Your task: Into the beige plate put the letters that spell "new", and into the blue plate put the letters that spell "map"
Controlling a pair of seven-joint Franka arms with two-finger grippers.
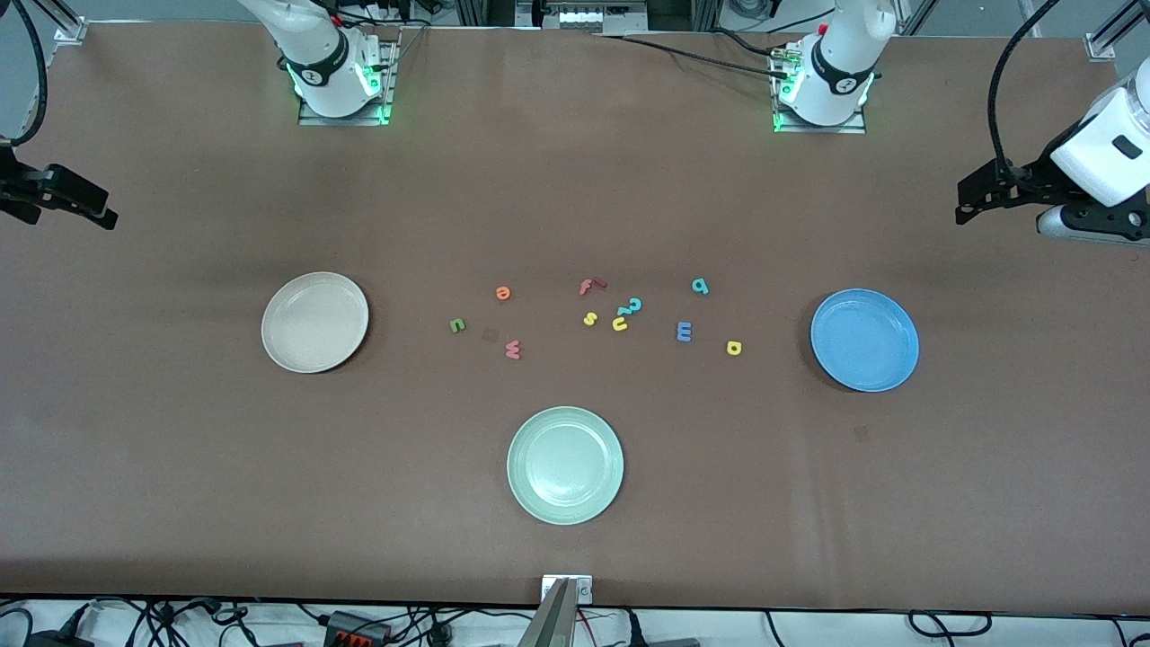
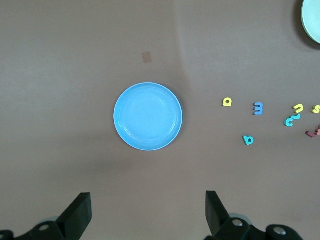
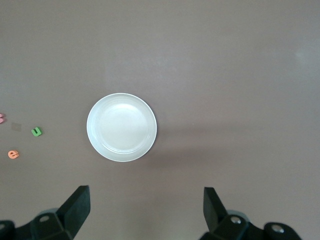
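The letters lie in a loose row between the beige plate (image 1: 314, 322) and the blue plate (image 1: 864, 340), both bare inside; the green n (image 1: 457, 325), orange e (image 1: 503, 293) and salmon w (image 1: 512, 349) sit apart with brown table (image 1: 575, 180) around each. The blue m (image 1: 684, 332), teal a (image 1: 700, 287) and yellow p (image 1: 734, 348) are likewise spaced; only the teal 2-shaped pair (image 1: 631, 306) and yellow u (image 1: 620, 323), and the two red pieces, crowd together; the pale green plate (image 1: 565, 465) lies nearer the front camera.

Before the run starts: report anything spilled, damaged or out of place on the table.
Nothing stands out. The beige plate, blue plate and green plate sit flat and empty. The letters lie loose between them; only the teal 2-shaped pair and yellow u, and the two red pieces, crowd together.
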